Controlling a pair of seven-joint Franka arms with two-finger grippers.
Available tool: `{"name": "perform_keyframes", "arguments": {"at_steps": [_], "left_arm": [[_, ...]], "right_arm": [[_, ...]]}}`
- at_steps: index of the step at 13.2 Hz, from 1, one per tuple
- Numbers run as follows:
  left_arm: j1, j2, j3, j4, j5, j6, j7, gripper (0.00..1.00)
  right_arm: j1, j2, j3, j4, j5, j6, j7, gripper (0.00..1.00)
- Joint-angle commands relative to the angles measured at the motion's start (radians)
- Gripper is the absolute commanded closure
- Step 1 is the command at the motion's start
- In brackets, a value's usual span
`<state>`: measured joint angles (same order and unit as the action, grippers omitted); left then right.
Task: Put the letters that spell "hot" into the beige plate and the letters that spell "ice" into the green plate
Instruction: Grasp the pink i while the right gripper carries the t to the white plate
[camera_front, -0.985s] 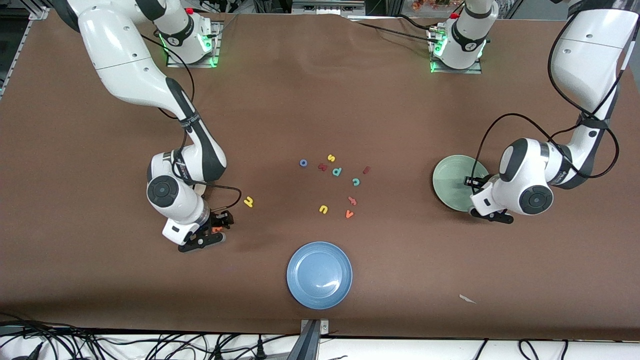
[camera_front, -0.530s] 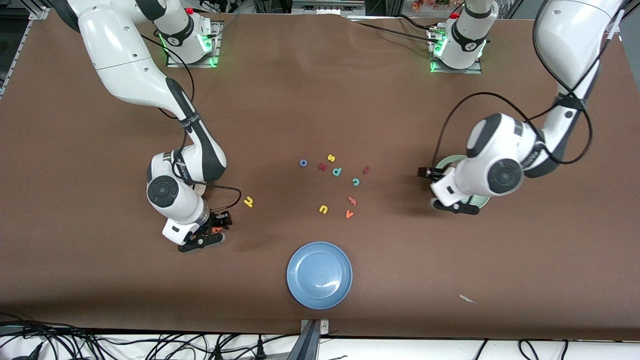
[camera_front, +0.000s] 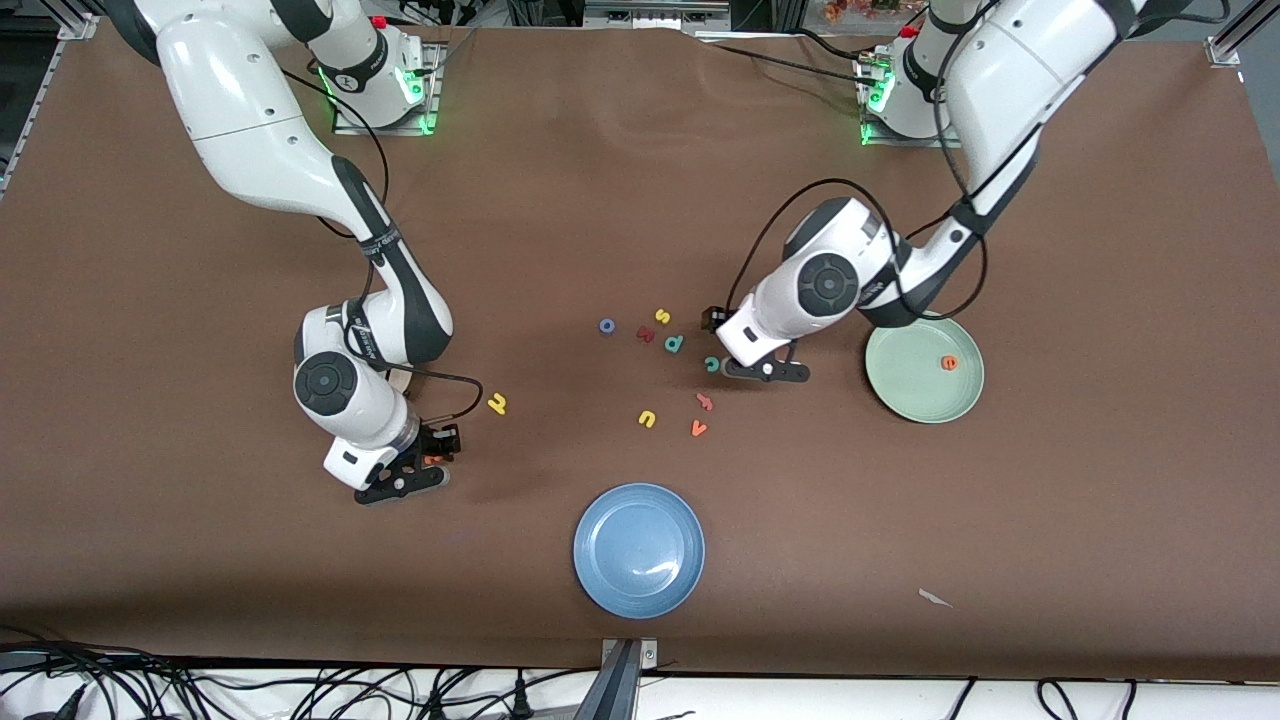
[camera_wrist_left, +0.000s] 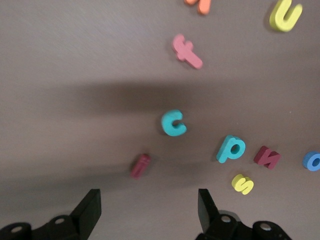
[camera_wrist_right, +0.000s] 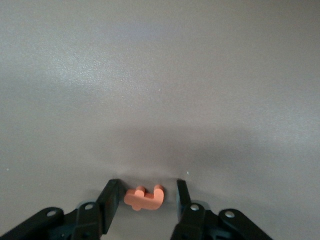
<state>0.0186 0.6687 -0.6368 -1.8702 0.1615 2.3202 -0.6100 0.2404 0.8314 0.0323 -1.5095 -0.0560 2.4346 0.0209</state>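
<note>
Brown felt covers the whole table (camera_front: 900, 560), with wide bare stretches toward both ends and along the edge nearest the front camera. From the front, the green plate (camera_front: 905, 400) sits toward the left arm's end with the orange e (camera_front: 948, 363) in it; a blue plate (camera_front: 638, 549) lies nearest the camera, well apart from the scattered letters. The left gripper (camera_front: 745, 362) is raised, just beside the teal c (camera_front: 712, 364), among a cluster holding the blue o (camera_front: 606, 326), yellow s (camera_front: 662, 316) and teal p (camera_front: 675, 344). The yellow h (camera_front: 497, 403) lies alone, near the right gripper (camera_front: 425, 465). In the left wrist view, that gripper's fingers (camera_wrist_left: 90, 210) stand wide apart and empty, the maroon i (camera_wrist_left: 140, 165) near them, the c apart from it. In the right wrist view, the fingers (camera_wrist_right: 111, 200) flank the orange t (camera_wrist_right: 145, 197) on bare felt, with slim gaps showing either side, no grip made.
</note>
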Motion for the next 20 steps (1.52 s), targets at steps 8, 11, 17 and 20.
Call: {"name": "perform_keyframes", "arguments": {"at_steps": [8, 11, 17, 20], "left_arm": [[-0.091, 0.051, 0.077, 0.005, 0.234, 0.083, -0.201, 0.25], [-0.097, 0.06, 0.078, 0.003, 0.234, 0.077, -0.206, 0.5], [-0.112, 0.06, 0.078, 0.003, 0.234, 0.07, -0.244, 0.85], [-0.105, 0.054, 0.078, 0.006, 0.234, 0.067, -0.25, 1.0]], "right_arm": [[0.002, 0.014, -0.003, 0.025, -0.001, -0.014, 0.008, 0.73], [-0.003, 0.005, -0.003, 0.025, -0.001, -0.043, 0.005, 0.82], [-0.05, -0.159, 0.006, 0.018, 0.002, -0.308, -0.068, 0.81], [-0.099, -0.256, 0.006, -0.098, 0.018, -0.322, -0.142, 0.79]]}}
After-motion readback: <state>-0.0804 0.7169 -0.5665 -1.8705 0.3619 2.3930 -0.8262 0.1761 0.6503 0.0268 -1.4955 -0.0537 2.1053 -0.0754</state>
